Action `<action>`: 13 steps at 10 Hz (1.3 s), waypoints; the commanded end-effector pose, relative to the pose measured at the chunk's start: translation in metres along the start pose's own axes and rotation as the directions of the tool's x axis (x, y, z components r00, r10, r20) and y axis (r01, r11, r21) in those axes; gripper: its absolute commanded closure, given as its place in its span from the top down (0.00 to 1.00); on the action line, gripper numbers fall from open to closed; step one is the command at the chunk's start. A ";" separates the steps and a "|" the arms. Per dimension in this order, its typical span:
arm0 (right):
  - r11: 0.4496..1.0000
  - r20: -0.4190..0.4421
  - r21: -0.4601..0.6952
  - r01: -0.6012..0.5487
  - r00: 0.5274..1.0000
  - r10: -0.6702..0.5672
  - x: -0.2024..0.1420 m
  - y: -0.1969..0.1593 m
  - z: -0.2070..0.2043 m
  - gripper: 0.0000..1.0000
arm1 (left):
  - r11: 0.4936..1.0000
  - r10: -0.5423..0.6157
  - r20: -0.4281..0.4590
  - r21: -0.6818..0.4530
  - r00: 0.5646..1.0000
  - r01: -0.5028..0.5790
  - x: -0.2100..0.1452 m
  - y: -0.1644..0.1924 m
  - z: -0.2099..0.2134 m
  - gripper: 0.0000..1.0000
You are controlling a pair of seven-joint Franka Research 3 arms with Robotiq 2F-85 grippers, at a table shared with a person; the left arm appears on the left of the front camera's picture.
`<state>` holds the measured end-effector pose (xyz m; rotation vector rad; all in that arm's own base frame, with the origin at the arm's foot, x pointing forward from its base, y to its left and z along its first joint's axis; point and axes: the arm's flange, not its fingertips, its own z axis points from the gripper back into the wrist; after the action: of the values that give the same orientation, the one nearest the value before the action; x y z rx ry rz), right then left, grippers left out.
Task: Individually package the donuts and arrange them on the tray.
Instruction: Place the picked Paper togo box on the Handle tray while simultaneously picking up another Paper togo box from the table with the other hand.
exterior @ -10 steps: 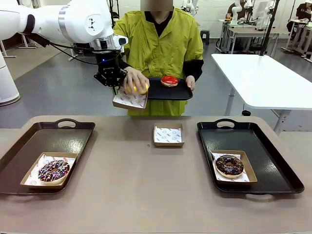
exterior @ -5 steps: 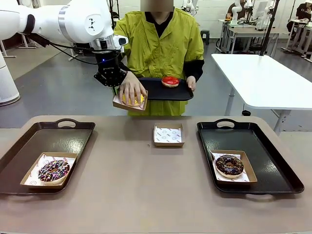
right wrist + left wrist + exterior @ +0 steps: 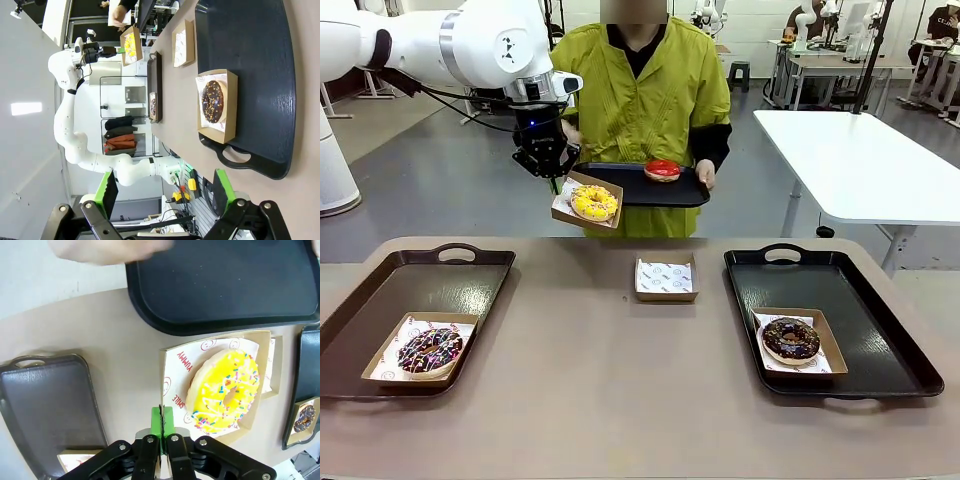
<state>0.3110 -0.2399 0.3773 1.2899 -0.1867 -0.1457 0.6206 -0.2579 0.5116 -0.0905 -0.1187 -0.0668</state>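
High above the table's far edge, my left gripper (image 3: pixel 552 181) is shut on the rim of a cardboard box (image 3: pixel 565 210) that carries the yellow-iced donut (image 3: pixel 593 203). The left wrist view shows its green pads (image 3: pixel 161 421) pinching the box's edge (image 3: pixel 170 385) beside the yellow donut (image 3: pixel 225 392). The person holds a black tray (image 3: pixel 630 187) with the red-iced donut (image 3: pixel 663 170). A sprinkled chocolate donut (image 3: pixel 430 350) sits boxed on the left tray (image 3: pixel 380 290). The dark chocolate donut (image 3: pixel 791 340) sits boxed on the right tray (image 3: pixel 880 330). My right gripper (image 3: pixel 166 192) is open, clear of that tray (image 3: pixel 260 60).
An empty paper-lined box (image 3: pixel 666 277) lies at the middle of the table. The person stands at the far side, one hand (image 3: pixel 705 175) on the held tray. A white table (image 3: pixel 860 160) stands behind at the right.
The person's hand set the yellow donut into the box that my left gripper holds, then drew back. The held tray shifted slightly left. Both arms stayed still.
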 end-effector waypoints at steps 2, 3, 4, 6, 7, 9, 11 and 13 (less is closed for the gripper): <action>1.000 -0.002 0.006 0.009 1.000 -0.009 -0.001 0.000 0.001 1.00 | 1.000 -0.006 0.002 0.001 1.000 0.006 -0.005 0.002 0.002 0.00; 1.000 -0.002 0.006 0.009 1.000 -0.009 -0.001 0.000 0.001 1.00 | 1.000 -0.006 0.002 0.001 1.000 0.006 -0.005 0.002 0.002 0.00; 1.000 -0.001 0.000 0.000 1.000 0.000 0.000 0.000 0.000 1.00 | 1.000 0.000 0.000 0.000 1.000 0.000 0.000 0.000 0.000 0.01; 0.990 0.007 -0.138 -0.013 1.000 0.014 0.025 0.051 -0.046 1.00 | 0.998 -0.057 -0.011 0.015 0.998 0.057 -0.023 0.033 0.021 0.01; 0.974 -0.014 -0.224 -0.013 1.000 0.010 0.038 0.080 -0.072 1.00 | 0.997 -0.062 -0.020 0.035 0.998 0.063 -0.042 0.055 0.030 0.01; 0.939 -0.002 -0.345 -0.009 1.000 0.009 0.067 0.138 -0.126 1.00 | 0.999 -0.041 -0.061 0.028 0.997 0.043 -0.073 0.103 0.045 0.01; 0.887 0.054 -0.462 -0.015 0.997 0.045 0.094 0.177 -0.184 1.00 | 0.999 -0.012 -0.080 0.050 0.997 0.016 -0.098 0.135 0.047 0.01; 0.805 0.051 -0.592 -0.048 0.994 0.097 0.109 0.197 -0.251 1.00 | 0.999 0.000 -0.089 0.046 0.996 0.004 -0.119 0.165 0.038 0.01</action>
<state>0.4571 0.0140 0.5178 0.7423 -0.2611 -0.1484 0.5210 -0.0887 0.5290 -0.0144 -0.0164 -0.0553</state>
